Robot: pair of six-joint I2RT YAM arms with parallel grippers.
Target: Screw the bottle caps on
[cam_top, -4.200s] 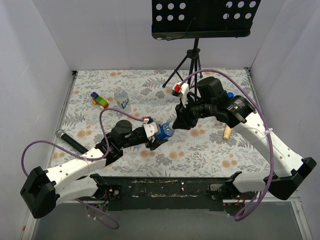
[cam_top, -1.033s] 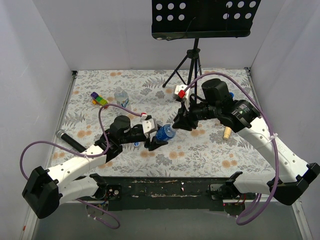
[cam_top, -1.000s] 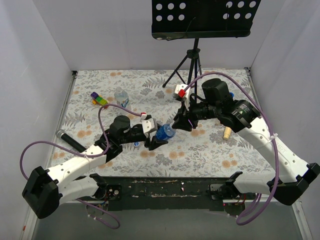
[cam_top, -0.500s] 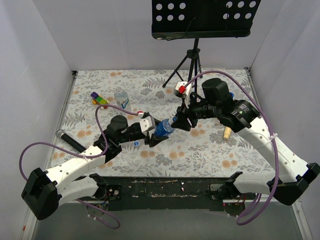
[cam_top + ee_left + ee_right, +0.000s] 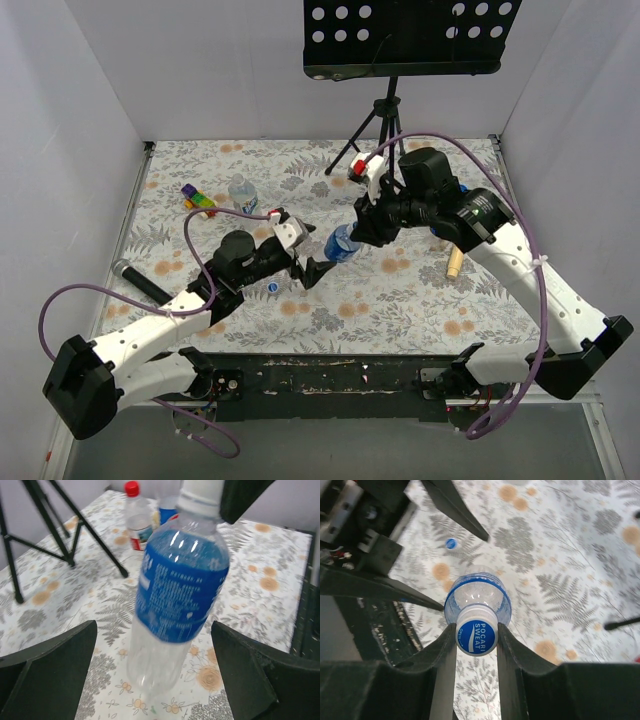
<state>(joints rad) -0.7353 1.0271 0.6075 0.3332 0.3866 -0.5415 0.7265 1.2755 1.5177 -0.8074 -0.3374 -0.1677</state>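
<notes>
Bottle (image 5: 175,595), clear with a blue label, hangs tilted above the middle of the floral table (image 5: 420,300), held by its blue cap (image 5: 476,634), on which the right gripper (image 5: 358,232) is clamped. The left gripper (image 5: 303,250), which pinched the body a second ago, now stands wide apart and clear of it. That release suggests this cap is screwed home; a loose blue cap (image 5: 273,287) lies nearby.

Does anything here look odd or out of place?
The bottle is tilted, gripped only at its blue cap by the right gripper; the left gripper stands open around it, not touching. One loose blue cap lies on the table.
</notes>
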